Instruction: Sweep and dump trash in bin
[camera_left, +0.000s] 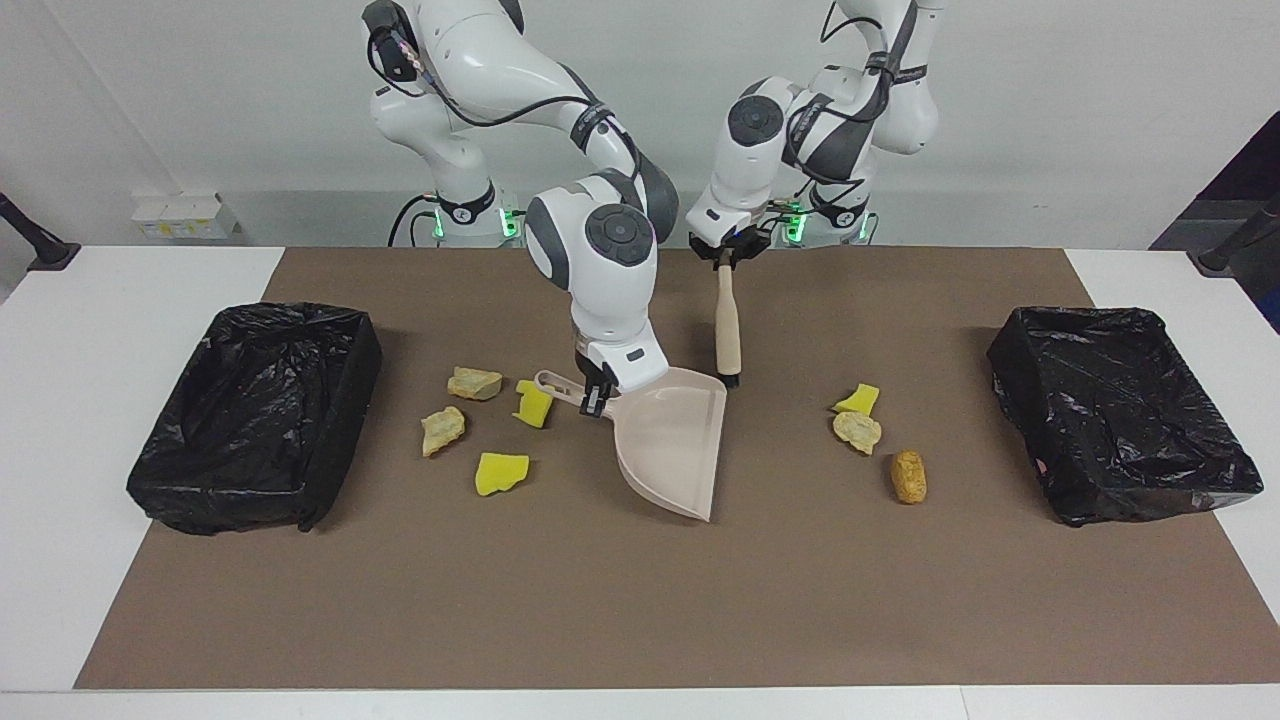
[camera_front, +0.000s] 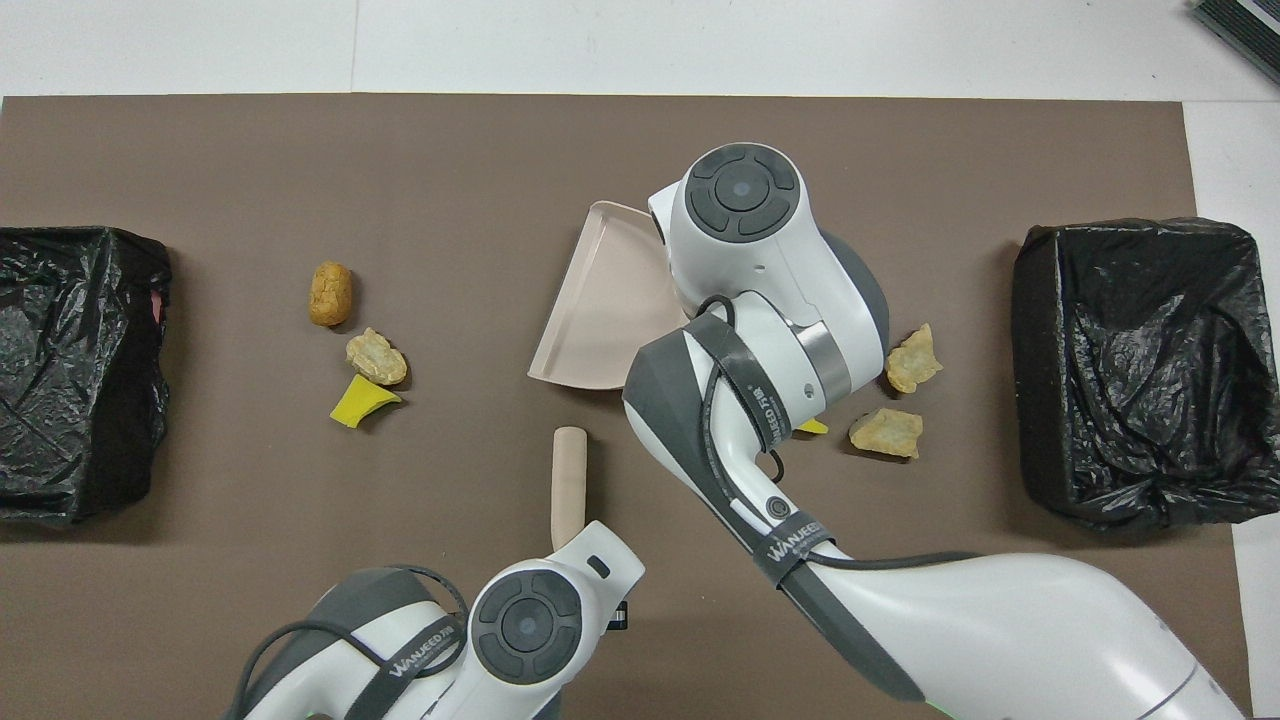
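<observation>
My right gripper (camera_left: 597, 395) is shut on the handle of the beige dustpan (camera_left: 675, 440), held low at mid-mat with its mouth turned toward the left arm's end. My left gripper (camera_left: 727, 255) is shut on a wooden-handled brush (camera_left: 728, 320), which is held roughly level, pointing away from the robots, with its dark bristles by the pan's corner nearer the robots. Trash lies in two groups. Yellow chunks (camera_left: 534, 403) (camera_left: 501, 472) and tan lumps (camera_left: 474, 383) (camera_left: 442, 429) lie by the pan's handle. A yellow scrap (camera_left: 858, 399), a tan lump (camera_left: 857, 431) and an orange-brown nugget (camera_left: 908, 476) lie toward the left arm's end.
Two black-lined bins stand on the brown mat (camera_left: 640, 620), one at the right arm's end (camera_left: 345, 400) and one at the left arm's end (camera_left: 1085, 318). From overhead, the right arm covers part of the pan (camera_front: 605, 310) and the yellow chunks beside it.
</observation>
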